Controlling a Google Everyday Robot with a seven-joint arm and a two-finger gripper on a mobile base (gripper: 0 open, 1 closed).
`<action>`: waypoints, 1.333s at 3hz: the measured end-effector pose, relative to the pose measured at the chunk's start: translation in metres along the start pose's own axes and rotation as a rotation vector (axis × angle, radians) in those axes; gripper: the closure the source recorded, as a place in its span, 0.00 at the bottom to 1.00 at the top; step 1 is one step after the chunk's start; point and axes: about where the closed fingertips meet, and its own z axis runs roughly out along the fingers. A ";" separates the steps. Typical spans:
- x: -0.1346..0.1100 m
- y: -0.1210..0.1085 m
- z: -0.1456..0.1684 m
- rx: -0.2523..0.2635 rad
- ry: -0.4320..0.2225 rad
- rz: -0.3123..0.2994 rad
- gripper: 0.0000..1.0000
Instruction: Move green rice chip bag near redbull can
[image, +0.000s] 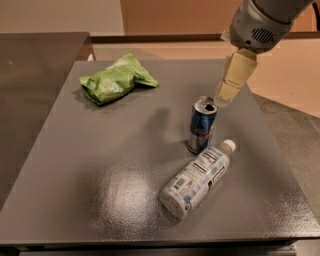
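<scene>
- The gripper (226, 92) is hovering over the right side of the dark grey tabletop (90, 190), just above and behind the open top of the redbull can (201, 125). From this angle I cannot tell whether it is open or closed, and nothing is showing in its hold
- The green rice chip bag (116, 80) is lying crumpled near the far left corner, well apart from both the can and the gripper, so the task is looking barely begun
- The can is standing upright right of centre, with a clear white-capped plastic bottle (196, 179) lying on its side just in front of it, cap end pointing past the can's right side (touching or not, I cannot say)
- The bag is probably going to handle as light, soft and crinkly: slick foil giving way under pressure, with brittle chips inside
- A hold from above across the puffed, creased middle is looking better than one on the thin flat ends, with only gentle closing
- The bare surface left of the can is looking like the safest place to set it, since the slim can is likely to tip if nudged
</scene>
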 end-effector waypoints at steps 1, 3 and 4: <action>-0.035 -0.028 0.023 -0.003 -0.048 0.022 0.00; -0.092 -0.054 0.073 -0.025 -0.114 0.098 0.00; -0.111 -0.056 0.099 -0.019 -0.128 0.126 0.00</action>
